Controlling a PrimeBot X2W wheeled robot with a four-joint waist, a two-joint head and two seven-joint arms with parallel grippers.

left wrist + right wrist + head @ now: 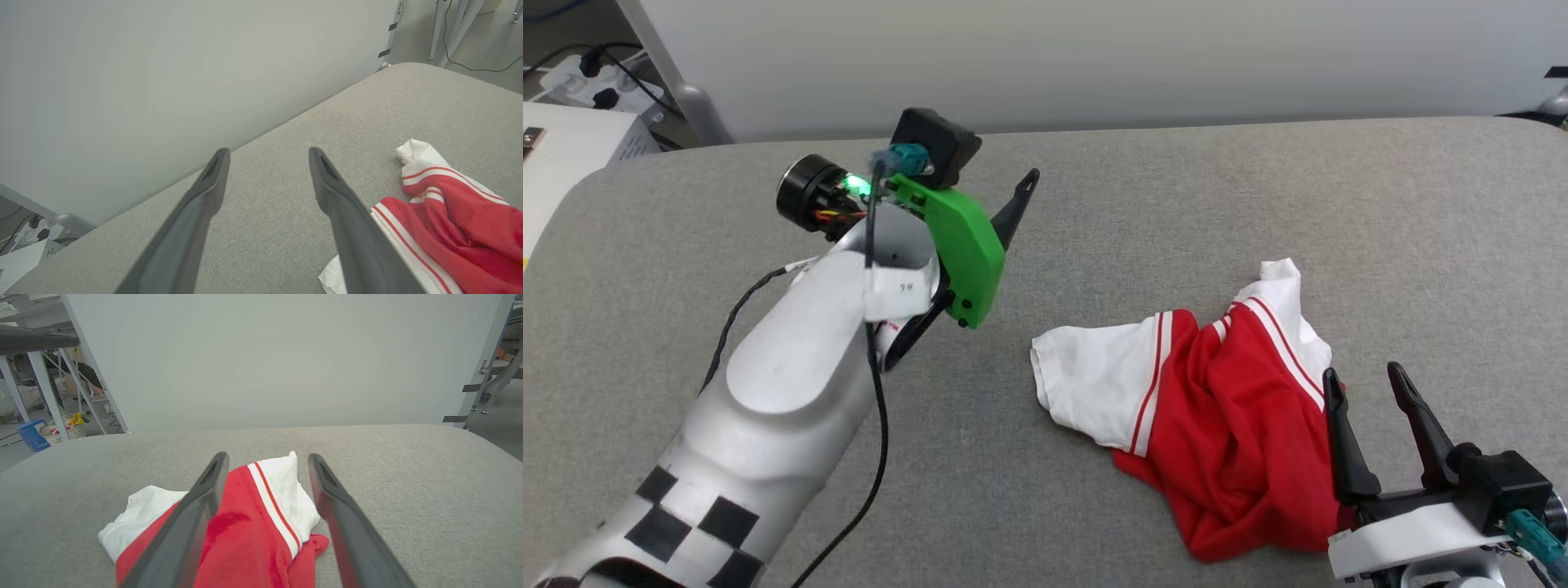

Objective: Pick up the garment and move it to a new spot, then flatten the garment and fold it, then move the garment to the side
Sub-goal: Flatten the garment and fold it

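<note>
The garment (1225, 408) is lying crumpled on the right half of the grey tabletop (1176, 204), toward the near edge. It is soft, wrinkled cloth. The red body is bunching into folds, one white sleeve is spreading out to the left, and the other is poking up at the far side. Red-and-white striped trim is running along the sleeve seams.

The right pincer (1364, 371) is hanging at the garment's near right edge. Its two long, dark, tapered fingers are standing spread, with red cloth showing between them. Whether they are touching the fabric cannot be told.

The left pincer (268, 150) is hovering over the tabletop a little left of the middle, clear of the garment. It is likewise spread and gripping nothing. A green plastic bracket (960, 245) is sitting at its wrist, and a black cable (878, 425) is trailing down the pale arm.

The tabletop is showing a woven, felt-like weave and rounded corners. A plain pale panel (1094, 57) is standing behind it. A white box (572, 139) is sitting beyond the far left corner.
</note>
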